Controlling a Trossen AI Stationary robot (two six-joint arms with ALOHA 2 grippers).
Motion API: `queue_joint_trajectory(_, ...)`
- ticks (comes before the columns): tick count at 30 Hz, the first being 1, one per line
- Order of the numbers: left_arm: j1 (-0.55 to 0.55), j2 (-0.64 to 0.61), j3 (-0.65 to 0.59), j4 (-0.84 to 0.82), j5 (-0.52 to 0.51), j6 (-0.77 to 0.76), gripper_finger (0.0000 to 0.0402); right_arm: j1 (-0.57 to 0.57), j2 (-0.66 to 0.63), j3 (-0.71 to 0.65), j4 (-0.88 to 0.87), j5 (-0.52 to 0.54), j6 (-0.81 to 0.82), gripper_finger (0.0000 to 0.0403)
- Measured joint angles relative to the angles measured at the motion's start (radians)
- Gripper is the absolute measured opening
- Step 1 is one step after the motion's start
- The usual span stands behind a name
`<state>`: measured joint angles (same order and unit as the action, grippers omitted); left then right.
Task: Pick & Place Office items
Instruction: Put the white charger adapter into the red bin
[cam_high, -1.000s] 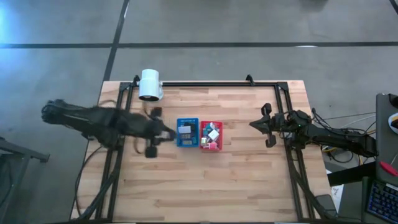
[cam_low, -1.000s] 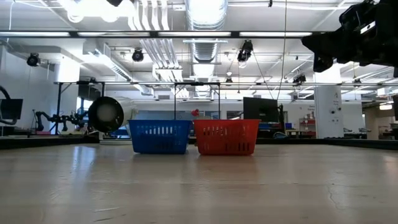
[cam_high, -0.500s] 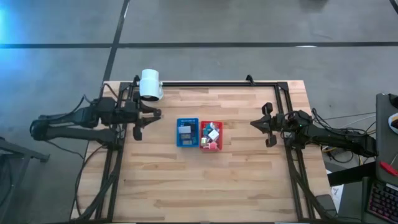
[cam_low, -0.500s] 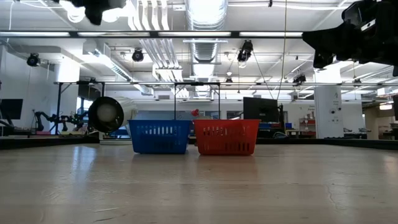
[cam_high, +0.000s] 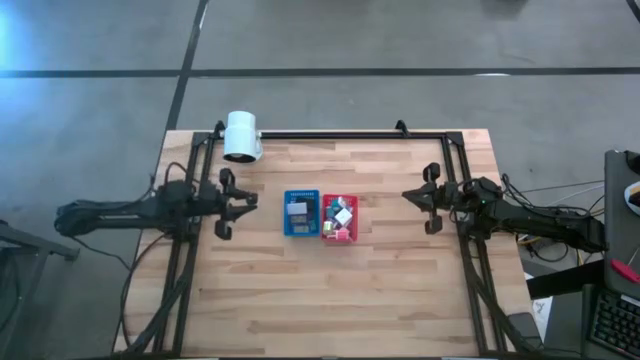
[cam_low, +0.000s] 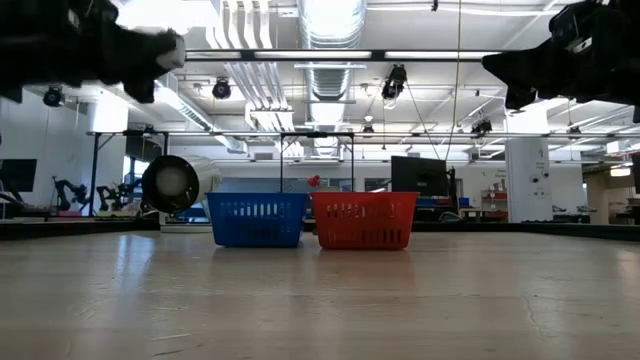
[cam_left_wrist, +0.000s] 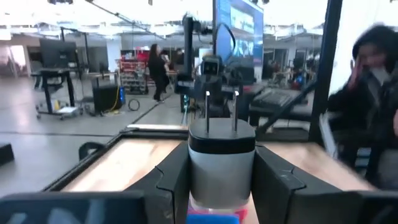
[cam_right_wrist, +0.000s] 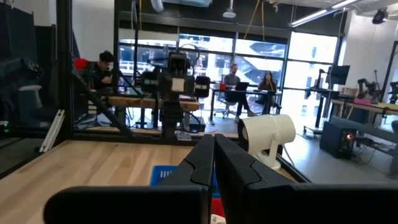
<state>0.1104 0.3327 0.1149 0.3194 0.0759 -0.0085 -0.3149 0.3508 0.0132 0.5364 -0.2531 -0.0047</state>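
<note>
The left gripper (cam_left_wrist: 221, 180) hangs above the left part of the wooden desk (cam_high: 330, 290), its jaws pinching a white plug adapter (cam_left_wrist: 221, 158) with a dark band around its top and two metal prongs standing up. In the high view the left gripper (cam_high: 238, 201) sits between the desk's left edge and the blue tray (cam_high: 300, 213), apart from the tray and pointing toward it.

The right gripper (cam_right_wrist: 214, 163) hovers over the right part of the desk with its jaws pressed together and nothing between them. From above, the right gripper (cam_high: 425, 197) is well apart from the red tray (cam_high: 339, 218) and faces it.

The two trays stand side by side, touching, near the middle of the desk. The blue tray holds a grey and white item, hard to tell apart. The red tray holds a heap of small office items (cam_high: 341, 214), white, pink and teal cubes among them.

A white cylinder (cam_high: 241, 136) on a stand sits at the far left corner of the desk.

No brand, label or writing can be read on any of these things.

In the left wrist view a person (cam_left_wrist: 376, 106) sits beyond the desk with a hand raised to the head.
</note>
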Motion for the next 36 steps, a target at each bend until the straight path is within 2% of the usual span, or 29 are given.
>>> queue_joint_trajectory(5,0.004,-0.016,-0.089,-0.001,-0.024,0.060,0.0125,0.000,0.011,0.000,-0.007,0.002,0.013,0.0008)
queue_joint_trajectory(9,0.009,-0.016,-0.084,-0.100,-0.030,0.101,0.0125,0.000,0.031,0.000,-0.007,0.002,0.021,0.0008)
queue_joint_trajectory(19,0.014,-0.055,-0.084,-0.211,-0.032,0.171,0.0125,0.000,0.066,0.000,-0.006,0.003,0.001,0.0008)
queue_joint_trajectory(24,0.014,-0.103,-0.109,-0.194,0.046,0.192,0.0125,0.000,0.066,0.000,-0.006,0.003,0.001,0.0008)
queue_joint_trajectory(36,0.014,-0.128,-0.109,-0.231,0.048,0.185,0.0125,0.000,0.065,0.000,-0.001,0.021,0.002,0.0008)
